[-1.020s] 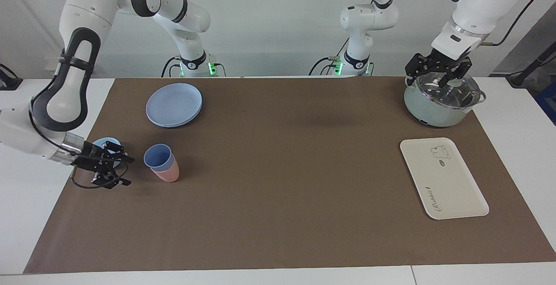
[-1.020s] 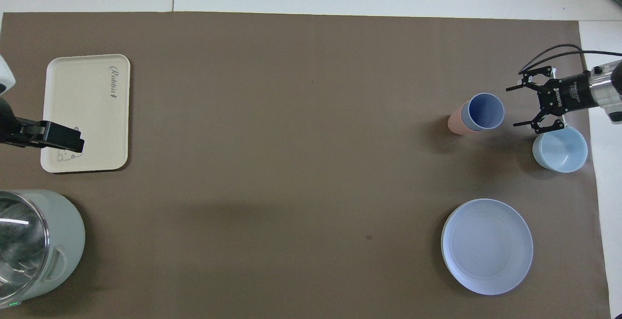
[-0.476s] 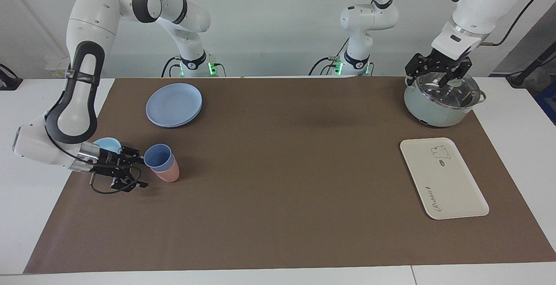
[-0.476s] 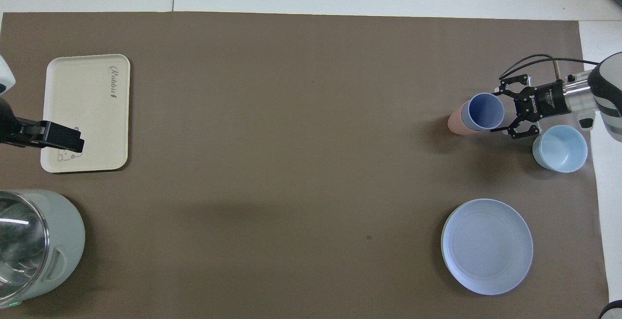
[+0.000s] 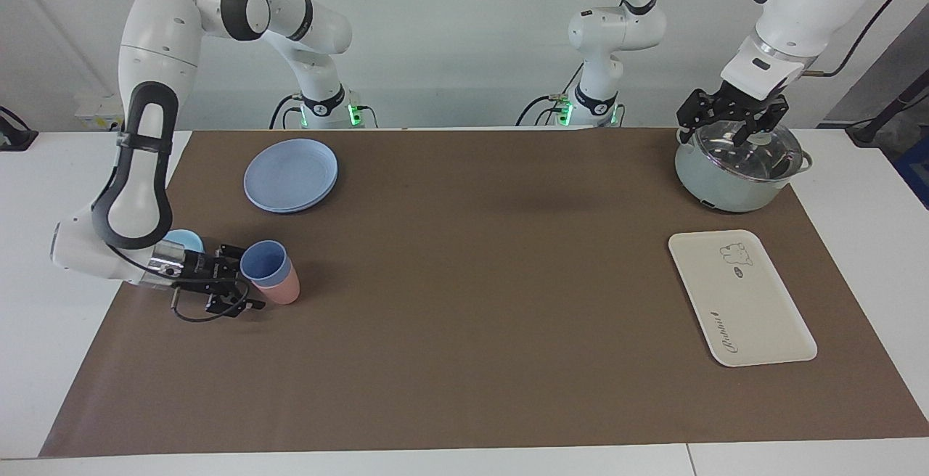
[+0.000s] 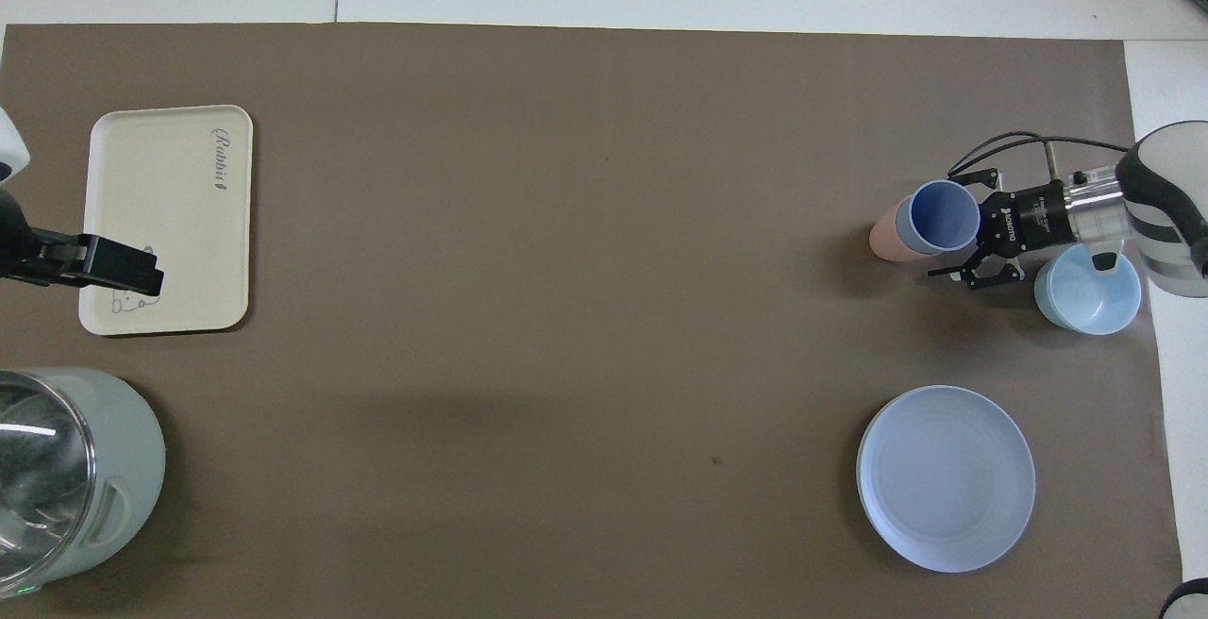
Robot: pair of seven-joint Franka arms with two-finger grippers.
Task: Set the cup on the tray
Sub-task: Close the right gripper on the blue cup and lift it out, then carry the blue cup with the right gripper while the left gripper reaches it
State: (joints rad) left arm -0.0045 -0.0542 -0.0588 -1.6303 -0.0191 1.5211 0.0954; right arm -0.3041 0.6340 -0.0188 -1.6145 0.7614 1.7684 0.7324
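A: Start at the robots' end of the desk (image 5: 472, 360). What's there?

B: The left gripper (image 5: 733, 122) waits high up beyond the lidded pot (image 5: 737, 171) at its own end. A round blue plate (image 5: 291, 174) lies toward the right arm's end. Neither matters here.

A: And a bit farther out?

B: That's where the work is. The right gripper (image 5: 239, 278) is down low, slanting downward just above the desk. The light-blue bowl (image 6: 1087, 291) sits right beside its wrist. The cup (image 5: 263, 261) stands just ahead of it, nested in a pink cup (image 5: 283, 289).

A: Which way does the cup lie from the fingers?

B: Straight ahead, toward the middle of the desk. The fingers (image 6: 986, 275) are spread wide and hold nothing. One tip reaches past the cup's rim on the side nearer the robots, the other on the farther side. I can't make out contact on either side.

A: Its long axis?

B: Upright as far as I can judge, mouth up. A side-on pinch near the rim looks workable, but closing lower could catch the pink cup too.

A: Then the tray?

B: The tray (image 5: 740, 298) lies well apart, at the left arm's end, a little farther from the robots than the cup. The right arm is the nearer one for the grasp, and then it's a long carry.
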